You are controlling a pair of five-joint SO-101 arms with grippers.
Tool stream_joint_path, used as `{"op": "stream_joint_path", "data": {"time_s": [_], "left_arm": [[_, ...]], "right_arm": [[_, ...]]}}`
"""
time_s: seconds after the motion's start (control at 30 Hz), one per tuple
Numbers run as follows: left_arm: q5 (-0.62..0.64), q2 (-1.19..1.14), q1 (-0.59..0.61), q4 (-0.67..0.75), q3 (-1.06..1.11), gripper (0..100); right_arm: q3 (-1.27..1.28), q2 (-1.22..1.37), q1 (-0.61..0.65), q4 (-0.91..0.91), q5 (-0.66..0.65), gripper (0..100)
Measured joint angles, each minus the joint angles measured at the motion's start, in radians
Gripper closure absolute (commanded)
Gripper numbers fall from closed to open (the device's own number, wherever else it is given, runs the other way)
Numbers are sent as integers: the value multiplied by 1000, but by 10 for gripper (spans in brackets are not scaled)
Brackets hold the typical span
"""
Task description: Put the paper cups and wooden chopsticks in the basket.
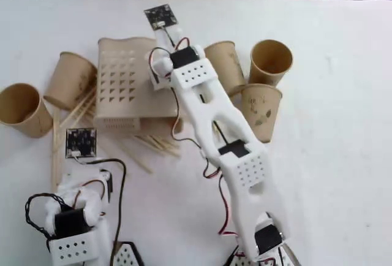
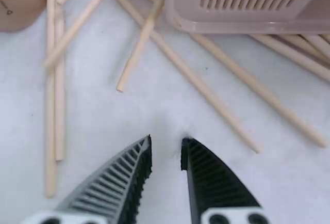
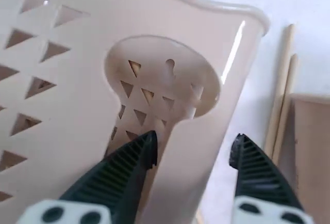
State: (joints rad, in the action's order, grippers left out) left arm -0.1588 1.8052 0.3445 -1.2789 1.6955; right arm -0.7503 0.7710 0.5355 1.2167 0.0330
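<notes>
Right gripper gapes astride the basket wall; left gripper, slightly parted, faces chopsticks

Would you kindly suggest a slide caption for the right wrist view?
Open right gripper at the beige basket, by its handle hole, wooden chopsticks beside it.

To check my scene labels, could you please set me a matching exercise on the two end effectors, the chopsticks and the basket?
1 left end effector
2 right end effector
3 wooden chopsticks
4 basket

a beige, with triangular holes
b open, astride the basket's wall
c lying loose on the table
d open, above the table near chopsticks

Pairs: 1-d, 2-b, 3-c, 4-a
</notes>
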Motion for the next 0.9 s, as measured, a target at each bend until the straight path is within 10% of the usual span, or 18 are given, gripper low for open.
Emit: {"op": "stream_joint_path", "data": {"time_s": [0.3, 0.9], "left_arm": [[0, 0, 0, 0, 0, 890], [0, 0, 0, 0, 0, 890]], "right_arm": [[-120, 34, -3, 163, 0, 991], [-137, -198, -44, 258, 15, 982]]}}
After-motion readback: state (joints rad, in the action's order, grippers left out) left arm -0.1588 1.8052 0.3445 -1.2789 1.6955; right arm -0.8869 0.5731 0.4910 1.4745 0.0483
